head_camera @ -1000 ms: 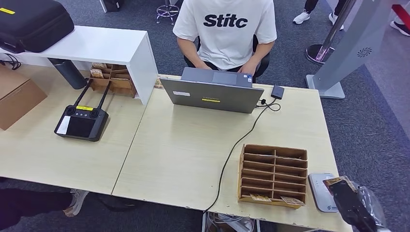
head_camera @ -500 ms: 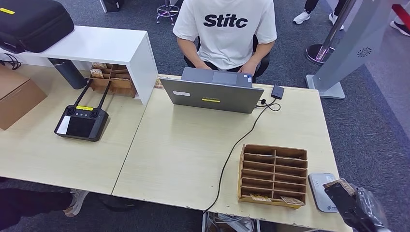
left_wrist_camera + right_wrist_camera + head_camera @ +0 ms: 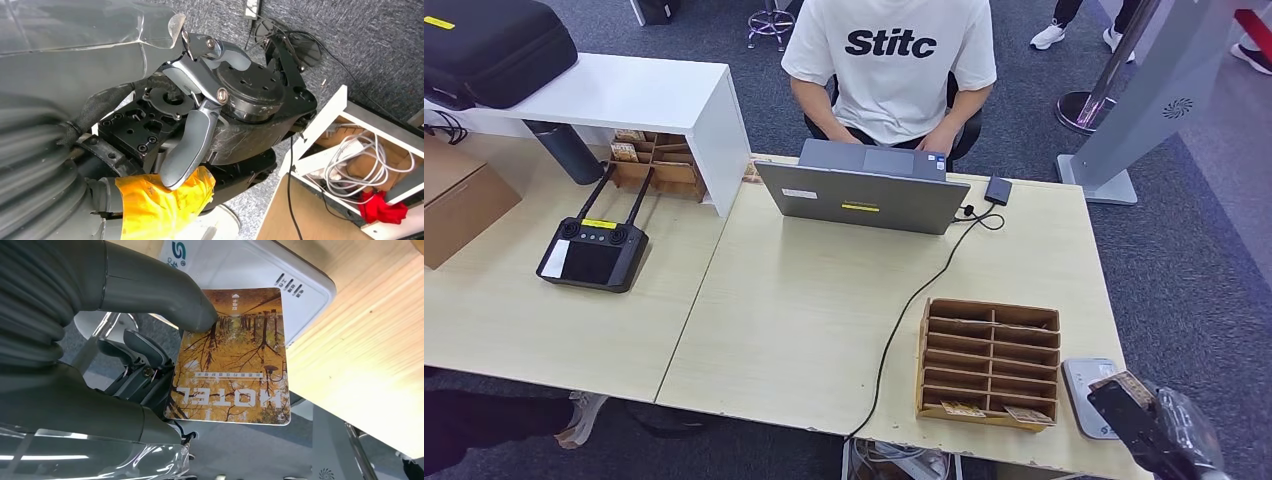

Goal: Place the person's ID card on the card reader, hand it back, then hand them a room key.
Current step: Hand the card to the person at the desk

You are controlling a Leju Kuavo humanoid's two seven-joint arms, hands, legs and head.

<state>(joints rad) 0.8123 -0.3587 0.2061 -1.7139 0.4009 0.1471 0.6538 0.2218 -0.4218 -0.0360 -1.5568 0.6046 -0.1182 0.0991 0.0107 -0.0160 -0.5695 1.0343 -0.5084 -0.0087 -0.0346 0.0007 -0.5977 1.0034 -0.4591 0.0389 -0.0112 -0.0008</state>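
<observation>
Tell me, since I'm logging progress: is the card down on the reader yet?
Not yet. The right hand holds the card over the reader's edge.

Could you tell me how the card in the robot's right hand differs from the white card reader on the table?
The hotel card is thin, printed with autumn trees and the word HOTEL; the card reader is thicker and plain white with a small logo. The card is pinched in the right hand, hovering partly over the reader, which lies flat at the table corner. Both are rounded rectangles.

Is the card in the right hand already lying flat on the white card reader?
No, the right hand holds the card off the card reader.
</observation>
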